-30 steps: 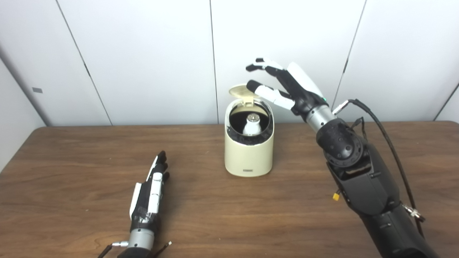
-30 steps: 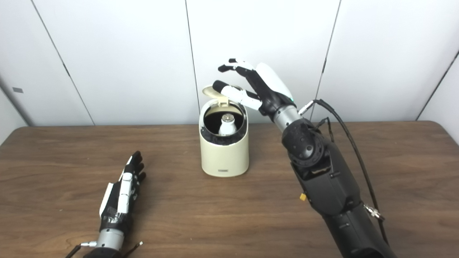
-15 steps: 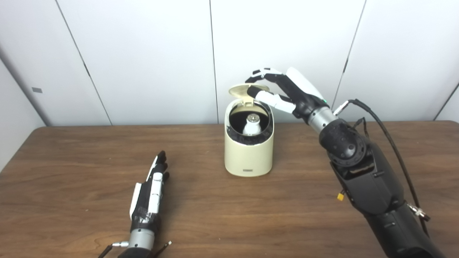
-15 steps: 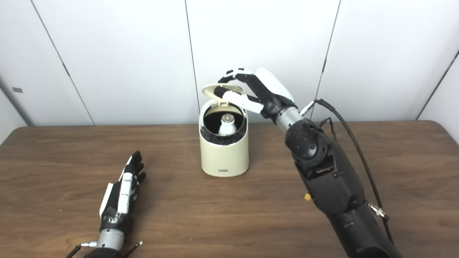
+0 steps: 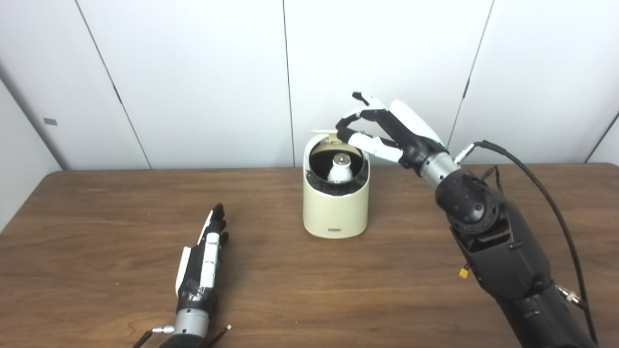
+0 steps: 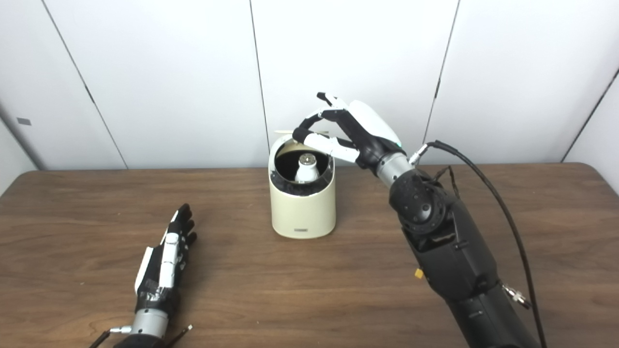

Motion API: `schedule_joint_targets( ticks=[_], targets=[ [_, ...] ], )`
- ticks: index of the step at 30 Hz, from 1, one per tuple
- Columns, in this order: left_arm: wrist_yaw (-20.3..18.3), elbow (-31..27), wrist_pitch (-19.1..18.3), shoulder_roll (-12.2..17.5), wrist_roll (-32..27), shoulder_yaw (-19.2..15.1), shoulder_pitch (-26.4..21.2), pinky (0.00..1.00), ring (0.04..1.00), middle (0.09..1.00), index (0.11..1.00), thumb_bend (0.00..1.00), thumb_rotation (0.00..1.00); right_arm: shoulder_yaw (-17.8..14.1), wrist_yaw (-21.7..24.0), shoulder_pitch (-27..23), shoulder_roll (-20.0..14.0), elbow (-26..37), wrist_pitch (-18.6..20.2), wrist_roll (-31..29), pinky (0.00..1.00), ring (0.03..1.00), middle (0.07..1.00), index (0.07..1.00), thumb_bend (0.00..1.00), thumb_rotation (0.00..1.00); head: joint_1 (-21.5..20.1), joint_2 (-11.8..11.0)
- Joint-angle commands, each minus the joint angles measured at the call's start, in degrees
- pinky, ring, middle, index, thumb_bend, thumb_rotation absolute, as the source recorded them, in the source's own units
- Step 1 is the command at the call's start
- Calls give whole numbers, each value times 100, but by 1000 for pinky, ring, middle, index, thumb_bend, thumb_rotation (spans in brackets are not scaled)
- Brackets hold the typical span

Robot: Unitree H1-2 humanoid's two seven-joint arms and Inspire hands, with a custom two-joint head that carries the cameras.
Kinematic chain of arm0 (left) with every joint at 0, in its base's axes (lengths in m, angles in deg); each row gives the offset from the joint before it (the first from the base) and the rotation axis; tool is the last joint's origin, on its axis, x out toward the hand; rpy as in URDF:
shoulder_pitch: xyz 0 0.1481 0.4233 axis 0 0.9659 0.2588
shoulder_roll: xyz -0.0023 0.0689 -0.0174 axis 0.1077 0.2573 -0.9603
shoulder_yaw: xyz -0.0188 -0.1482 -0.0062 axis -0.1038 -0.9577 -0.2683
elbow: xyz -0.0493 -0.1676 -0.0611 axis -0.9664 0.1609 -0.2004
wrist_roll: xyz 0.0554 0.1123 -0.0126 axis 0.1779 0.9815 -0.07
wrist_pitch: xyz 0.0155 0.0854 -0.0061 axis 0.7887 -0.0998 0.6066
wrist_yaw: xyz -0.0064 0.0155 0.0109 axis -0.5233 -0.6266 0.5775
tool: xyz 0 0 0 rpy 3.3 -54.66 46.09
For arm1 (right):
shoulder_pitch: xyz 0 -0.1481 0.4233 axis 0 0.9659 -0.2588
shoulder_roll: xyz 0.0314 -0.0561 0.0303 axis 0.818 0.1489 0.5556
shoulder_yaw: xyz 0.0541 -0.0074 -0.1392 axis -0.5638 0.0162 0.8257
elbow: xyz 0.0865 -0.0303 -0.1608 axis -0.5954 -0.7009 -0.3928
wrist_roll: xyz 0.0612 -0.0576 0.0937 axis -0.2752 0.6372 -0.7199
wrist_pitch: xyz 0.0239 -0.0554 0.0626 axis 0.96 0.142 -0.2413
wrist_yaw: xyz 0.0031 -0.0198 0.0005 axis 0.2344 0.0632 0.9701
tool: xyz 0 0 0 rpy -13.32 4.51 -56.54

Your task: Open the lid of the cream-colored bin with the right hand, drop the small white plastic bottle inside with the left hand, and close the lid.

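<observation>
Pressing down on the raised lid (image 5: 323,131) to shut it, the right hand (image 5: 382,128) curls loosely, gripping nothing; the bottle (image 5: 340,169) stands inside the bin (image 5: 335,208), left hand (image 5: 203,258) flat, empty.

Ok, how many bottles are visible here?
1: the small white plastic bottle stands upright inside the open cream-colored bin, mid-table. The bin's depths are dark, so another could be hidden.

Cream bin (image 5: 335,208), black inside; white bottle (image 5: 340,170); brown woodgrain table (image 5: 338,285); black-white hands (image 5: 202,263).
</observation>
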Motion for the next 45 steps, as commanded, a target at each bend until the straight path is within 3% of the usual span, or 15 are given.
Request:
schedule_joint_targets(
  ticks=[1,8,18,24,34,45],
  targets=[
    [26,65,-48,-130,22,90,158,1000,1000,1000,1000,588,998,-15,-43,-191,-106,165,-79,62,935,1000,989,659,677,1000,-9,5],
    [53,56,-88,-143,53,96,155,1000,998,1000,1000,586,987,35,-92,-74,-86,131,-266,114,976,1000,994,639,691,1000,16,36],
    [43,3,-167,-166,20,78,151,1000,1000,1000,1000,588,977,187,19,196,-104,351,-213,260,992,1000,1000,660,724,1000,60,76],
    [100,-63,-230,-171,137,133,174,1000,1000,1000,1000,598,975,260,31,395,-128,453,-339,282,997,1000,1000,661,691,1000,106,100],
    [186,-89,-316,-172,248,175,164,1000,1000,1000,1000,628,960,245,190,700,-152,834,-203,218,1000,1000,1000,678,662,1000,150,123],
    [175,-38,-210,-183,126,122,146,1000,1000,1000,1000,609,948,201,227,793,-163,820,-144,239,973,1000,1000,683,645,1000,158,153]
  ],
)
